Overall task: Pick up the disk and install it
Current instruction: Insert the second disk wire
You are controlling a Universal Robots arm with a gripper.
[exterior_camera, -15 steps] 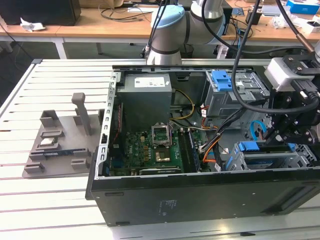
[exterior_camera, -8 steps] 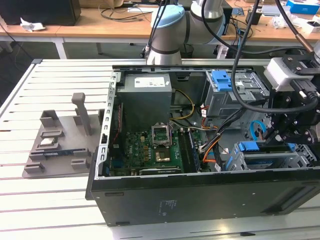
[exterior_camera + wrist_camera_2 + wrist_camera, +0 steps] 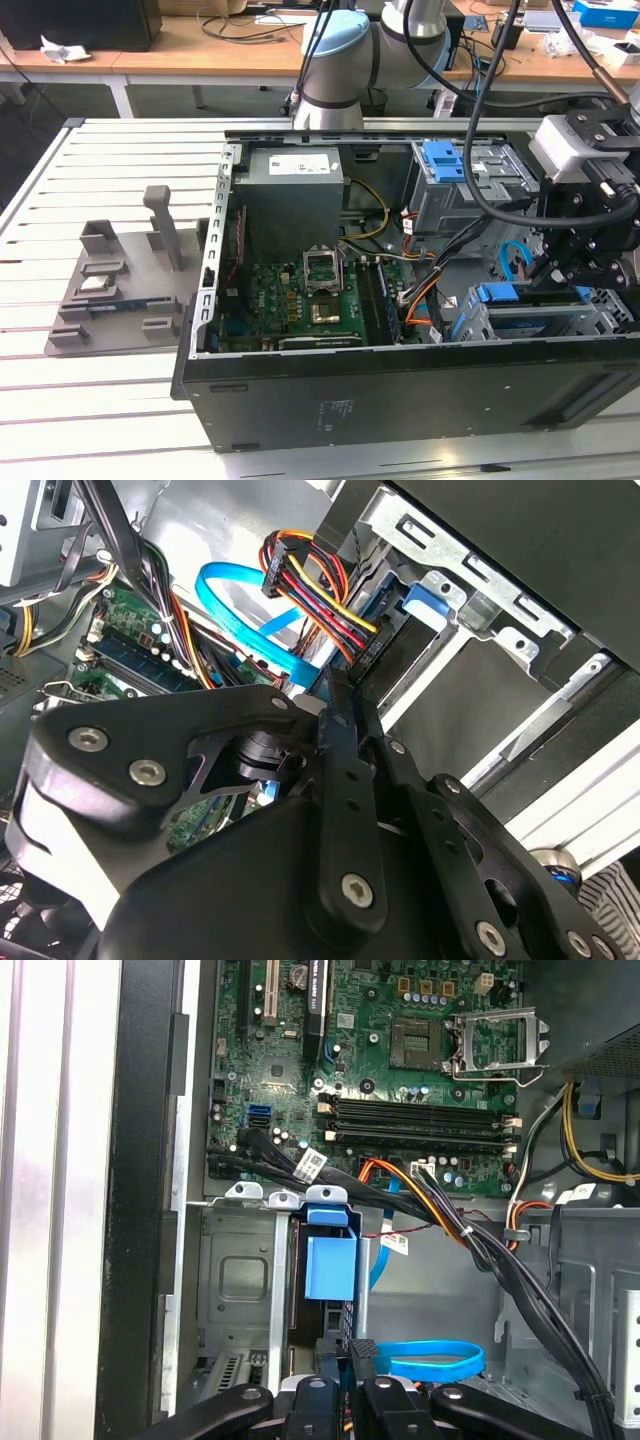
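1. Blue plastic marks the disk (image 3: 322,1305): its carrier bracket frames a dark slab standing on edge inside the grey metal drive cage (image 3: 240,1280), at the corner of the open computer case (image 3: 350,400) on the exterior view's right
2. You have the gripper (image 3: 358,1345) directly at the disk's near end; in both wrist views the jaws look drawn together, tips at the carrier's edge, and I cannot tell whether they pinch any of it
3. In the second wrist view the gripper (image 3: 335,695) points straight down the cage slot, which suggests the disk is being seated, not carried
4. To do this well, push along the slot's line, with no tilt, so both carrier rails slide evenly
5. A looped blue data cable (image 3: 430,1360) lies just beside the jaws, and an orange-and-black wire bundle (image 3: 430,1210) crosses near the cage mouth; steer clear of both
6. The case sits on a slatted worktop (image 3: 100,400); press gently so it does not slide
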